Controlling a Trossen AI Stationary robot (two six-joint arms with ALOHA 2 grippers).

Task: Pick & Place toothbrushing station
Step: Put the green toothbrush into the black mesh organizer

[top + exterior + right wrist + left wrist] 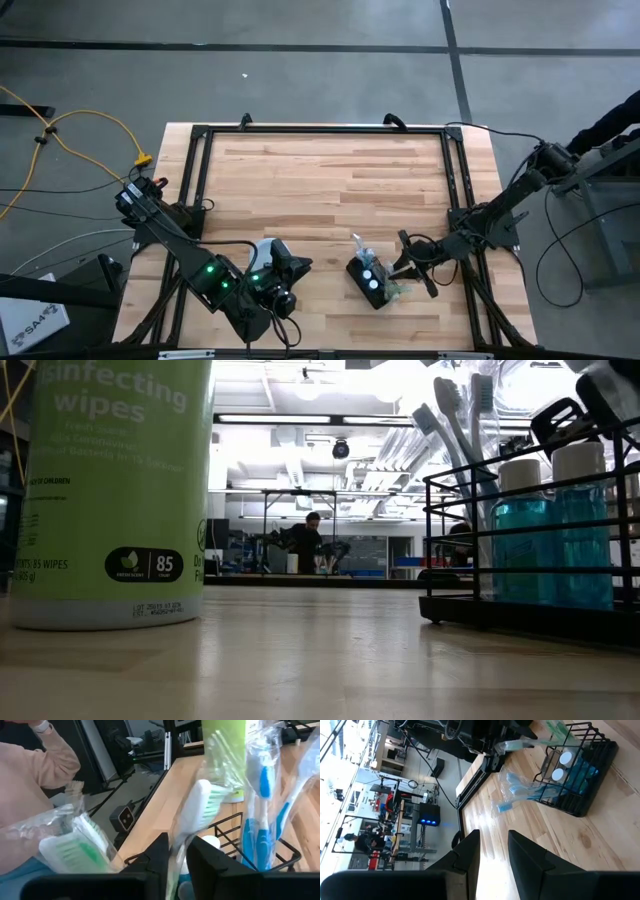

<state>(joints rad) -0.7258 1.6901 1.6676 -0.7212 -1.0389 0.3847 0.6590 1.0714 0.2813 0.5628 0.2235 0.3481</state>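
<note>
The toothbrushing station is a black wire rack at the table's near right. It holds two blue bottles with white caps and wrapped blue toothbrushes that stick out of it. My right gripper is just right of the rack, shut on a white toothbrush with green bristles in clear wrap. My left gripper waits open and empty at the near left, beside a green wipes canister. My right gripper pinches the wrapped toothbrush by its handle between the two fingers. It comes roughly level from the table's right side. The bristle head rises past the fingertips over the rack's rim, and the toothbrush is clear of the table.
A second wrapped toothbrush head with green bristles shows close to the right wrist camera. The wipes canister stands left of the rack. A person's pink sleeve is beyond the table's edge. Bare wood lies across the table's far half.
</note>
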